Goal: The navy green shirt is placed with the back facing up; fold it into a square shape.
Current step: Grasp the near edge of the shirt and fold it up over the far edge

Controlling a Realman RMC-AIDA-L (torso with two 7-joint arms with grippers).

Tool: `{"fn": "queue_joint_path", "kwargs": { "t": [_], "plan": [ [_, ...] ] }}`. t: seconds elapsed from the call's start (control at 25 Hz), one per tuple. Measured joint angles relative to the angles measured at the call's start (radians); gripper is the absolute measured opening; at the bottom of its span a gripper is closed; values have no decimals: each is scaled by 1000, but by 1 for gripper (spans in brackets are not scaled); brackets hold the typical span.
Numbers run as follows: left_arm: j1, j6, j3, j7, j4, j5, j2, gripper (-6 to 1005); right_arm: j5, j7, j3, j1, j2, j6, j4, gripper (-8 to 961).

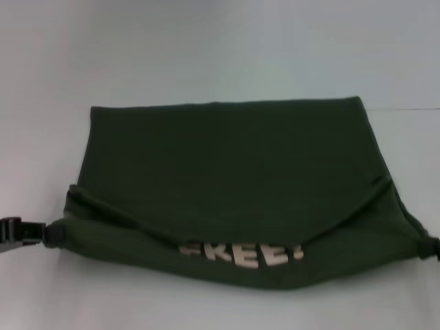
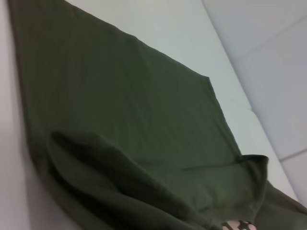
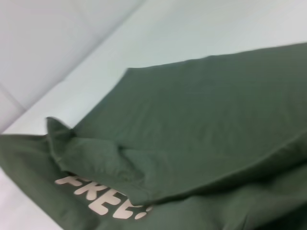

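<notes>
Since the near edge of the shirt (image 1: 227, 179) is lifted and sagging between the two grippers, this looks like the fold where the near part gets carried over onto the far part. The left gripper (image 1: 48, 234) sits at the near left corner with cloth bunched right at it, so I'd say it's clamped on that corner. The right gripper (image 1: 432, 249) barely peeks in at the near right corner — can't tell how its jaws stand, though the cloth gathers to a point there too.

Pale lettering (image 1: 240, 254) shows on the lifted underside, sagging in the middle. To do this well I'd keep both corners level and tensioned so that sag doesn't drag, move them together, and lay the edge down square with the far edge — it lies flat and straight on the white table (image 1: 206, 48) beyond.
</notes>
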Motion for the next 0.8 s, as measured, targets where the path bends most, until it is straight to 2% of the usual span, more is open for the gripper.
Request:
{"fn": "queue_joint_path", "kwargs": {
  "t": [0.2,0.4,0.44,0.52,0.64,0.68,0.8],
  "plan": [
    [-10,60,-30,3,2,8,11,42,11,-48,45,-5,-15,-60,-1,35],
    [-35,28,-106,-16,-19,-18,26,42,36,-24,103,77,-36,-14,18,35],
    [-57,-40,-150,-35,-58,-55,39,42,37,-13,109,95,-39,10,22,34],
    [-76,-124,-156,-45,-92,-84,47,42,38,10,115,137,-48,55,35,34],
    [-97,-211,-153,-51,-128,-110,50,42,38,56,115,224,-66,158,82,34],
    [-106,-247,-151,-51,-142,-119,51,42,38,56,115,224,-66,158,82,34],
    [-136,-367,-146,-39,-192,-141,50,42,38,79,108,287,-70,267,123,34]
  ]
}}
